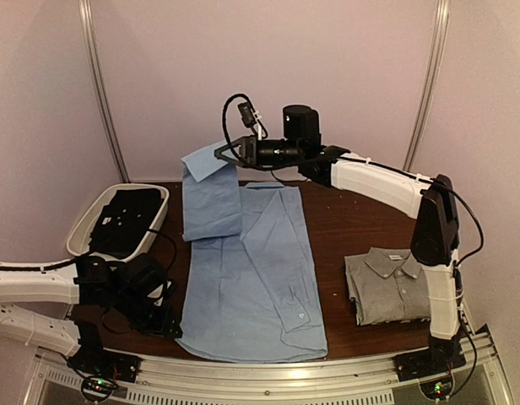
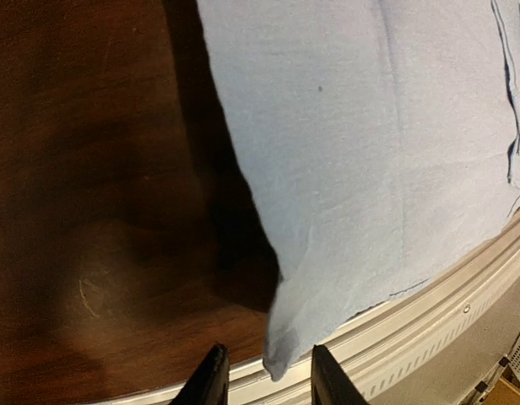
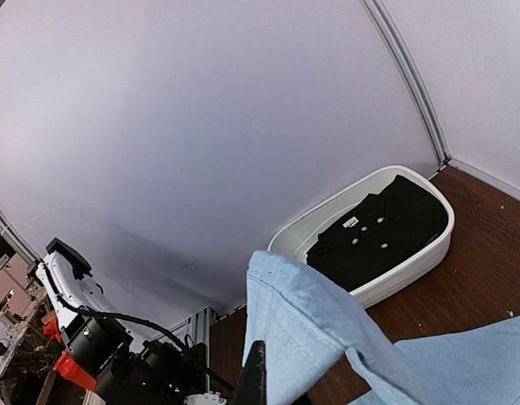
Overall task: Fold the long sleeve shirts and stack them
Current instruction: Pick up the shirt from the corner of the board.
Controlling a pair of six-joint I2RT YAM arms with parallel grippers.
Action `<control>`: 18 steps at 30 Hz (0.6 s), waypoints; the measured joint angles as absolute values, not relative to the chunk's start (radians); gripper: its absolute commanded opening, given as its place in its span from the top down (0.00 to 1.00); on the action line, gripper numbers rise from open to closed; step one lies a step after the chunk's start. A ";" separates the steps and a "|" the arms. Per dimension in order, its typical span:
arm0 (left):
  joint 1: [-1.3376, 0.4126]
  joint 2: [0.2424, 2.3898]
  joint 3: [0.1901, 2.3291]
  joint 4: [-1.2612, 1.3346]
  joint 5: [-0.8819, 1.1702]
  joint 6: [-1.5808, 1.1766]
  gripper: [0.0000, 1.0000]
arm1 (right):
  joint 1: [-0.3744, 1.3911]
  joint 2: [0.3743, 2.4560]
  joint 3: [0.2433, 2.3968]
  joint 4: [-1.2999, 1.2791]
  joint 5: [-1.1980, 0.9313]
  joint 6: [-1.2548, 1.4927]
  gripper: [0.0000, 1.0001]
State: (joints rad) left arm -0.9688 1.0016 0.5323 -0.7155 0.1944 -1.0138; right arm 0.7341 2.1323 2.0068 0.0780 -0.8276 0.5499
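while the right end effector [image 1: 219,154] clamps the limp blue shirt [image 1: 260,270], the left end effector [image 2: 268,351] gapes

**No readable text in any view**

No word, brand, number or sign can be made out in the three camera views. Two small tags come closest. In the top view, a pale neck label [image 1: 396,254] sits inside the collar of the folded grey shirt [image 1: 387,287], but it is too small to read. In the right wrist view, a small white tag [image 3: 351,222] sits at the collar of the black shirt [image 3: 387,232] lying in the white bin [image 3: 412,263], and whatever is printed on it is blurred.
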 measured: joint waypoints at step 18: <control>-1.073 1.198 0.786 -0.709 0.185 -0.969 1.00 | 0.694 2.132 2.106 -0.017 -0.867 0.482 1.00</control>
